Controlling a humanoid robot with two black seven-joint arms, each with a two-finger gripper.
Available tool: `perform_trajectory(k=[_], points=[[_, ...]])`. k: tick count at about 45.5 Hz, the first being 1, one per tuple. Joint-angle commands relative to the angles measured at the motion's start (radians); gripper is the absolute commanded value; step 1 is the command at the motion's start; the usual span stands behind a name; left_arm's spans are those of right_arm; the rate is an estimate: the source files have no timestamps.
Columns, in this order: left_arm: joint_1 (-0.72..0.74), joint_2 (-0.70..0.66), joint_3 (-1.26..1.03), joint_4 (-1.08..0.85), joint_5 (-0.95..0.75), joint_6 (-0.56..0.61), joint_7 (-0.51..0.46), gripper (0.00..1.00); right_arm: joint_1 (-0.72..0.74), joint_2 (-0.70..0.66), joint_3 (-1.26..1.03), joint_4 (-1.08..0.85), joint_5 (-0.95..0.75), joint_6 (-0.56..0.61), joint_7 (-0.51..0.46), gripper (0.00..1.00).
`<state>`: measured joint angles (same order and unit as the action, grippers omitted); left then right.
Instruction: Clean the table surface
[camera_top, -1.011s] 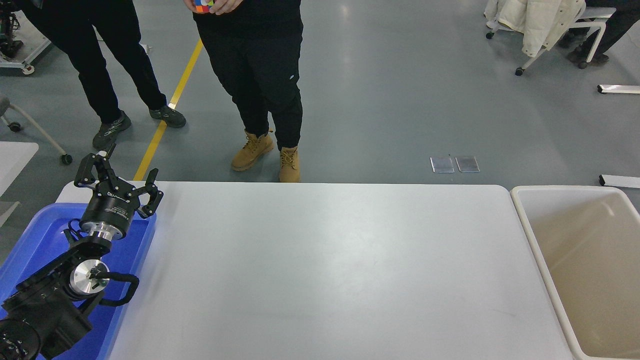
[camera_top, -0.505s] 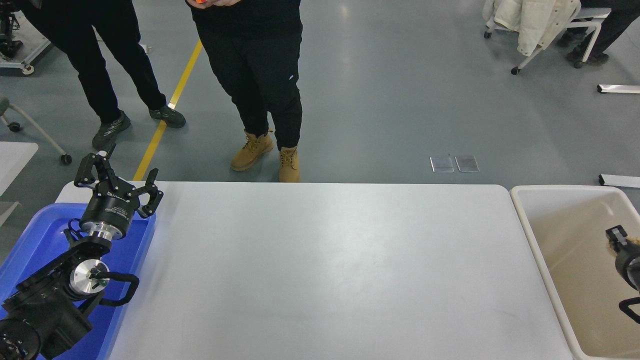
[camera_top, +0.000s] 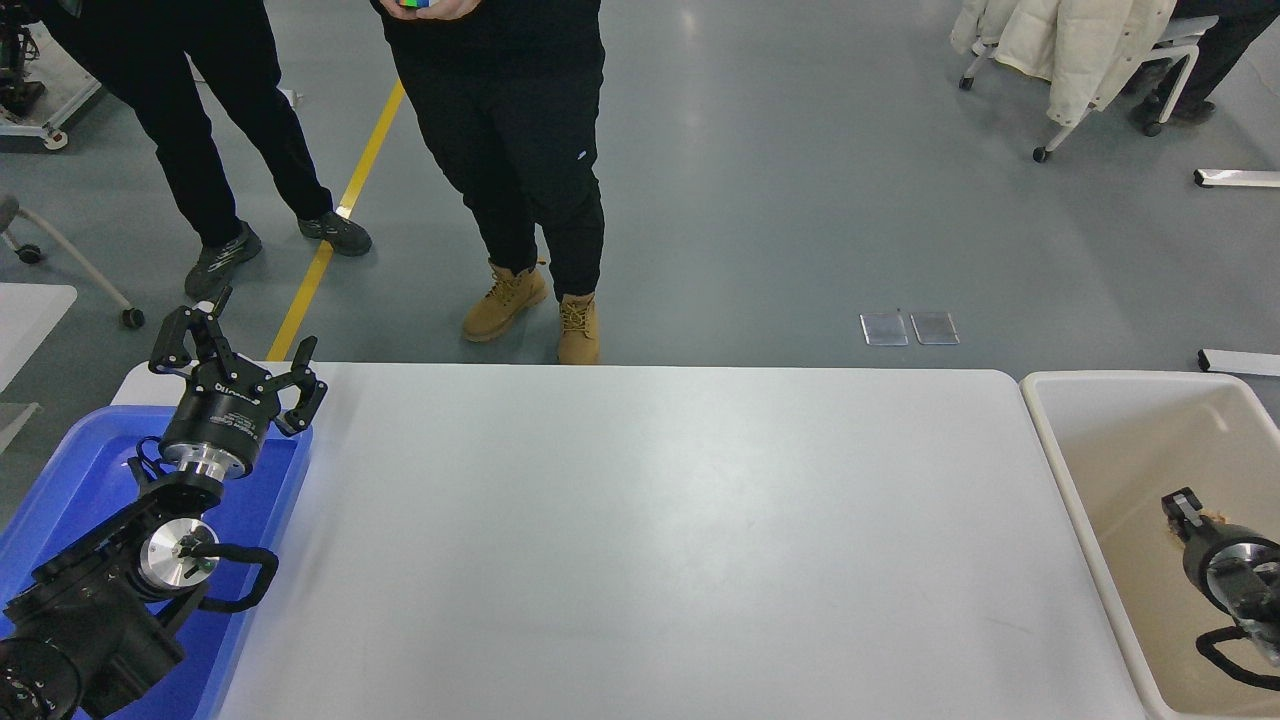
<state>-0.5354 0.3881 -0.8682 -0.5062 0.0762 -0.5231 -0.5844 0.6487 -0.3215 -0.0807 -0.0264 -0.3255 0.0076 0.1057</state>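
The table surface (camera_top: 640, 540) is a wide white top with rounded corners, and nothing lies on it. My left gripper (camera_top: 240, 352) is open and empty, parked over the blue tray at the table's left end. My right gripper (camera_top: 1182, 506) comes in from the right edge and sits inside the beige bin (camera_top: 1062, 470), off the table. A small tan bit (camera_top: 1216, 517) shows beside its tip. I cannot tell whether the gripper holds it.
The blue plastic tray (camera_top: 85, 470) lies under my left arm at the lower left. The beige bin stands against the table's right end. Two people (camera_top: 520, 150) in black trousers stand at the far side; one holds a small coloured cube (camera_top: 412, 5).
My right arm came into view from the right edge over the bin, then moved left and lower in the picture inside it. My left arm has not moved.
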Motion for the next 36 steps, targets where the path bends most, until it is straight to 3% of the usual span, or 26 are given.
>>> perform_trajectory(k=[1, 12, 14, 18, 20, 26, 36], points=[[0.0, 0.0, 0.0, 0.0, 0.001, 0.0, 0.0, 1.0, -0.003, 0.004, -0.008, 0.0, -0.001, 0.0, 0.0, 0.0], [0.0, 0.0, 0.0, 0.0, -0.001, 0.0, 0.0, 1.0, -0.003, 0.004, 0.004, -0.003, 0.003, -0.008, 0.0, 0.0], [0.0, 0.0, 0.0, 0.0, -0.001, 0.0, 0.0, 1.0, -0.003, 0.004, 0.009, -0.003, 0.006, -0.009, 0.0, 0.18], [0.0, 0.0, 0.0, 0.0, -0.001, 0.0, 0.0, 1.0, -0.001, 0.004, 0.012, -0.003, 0.011, -0.038, 0.0, 0.65], [0.0, 0.0, 0.0, -0.002, -0.001, 0.002, 0.0, 1.0, -0.001, 0.004, 0.012, -0.001, 0.011, -0.051, 0.0, 0.8], [0.0, 0.0, 0.0, 0.0, -0.001, 0.0, 0.0, 1.0, 0.0, 0.004, 0.013, 0.002, 0.014, -0.051, 0.0, 0.98], [0.0, 0.0, 0.0, 0.0, -0.001, 0.0, 0.0, 1.0, 0.006, 0.001, 0.015, 0.006, 0.014, -0.04, -0.001, 0.98]])
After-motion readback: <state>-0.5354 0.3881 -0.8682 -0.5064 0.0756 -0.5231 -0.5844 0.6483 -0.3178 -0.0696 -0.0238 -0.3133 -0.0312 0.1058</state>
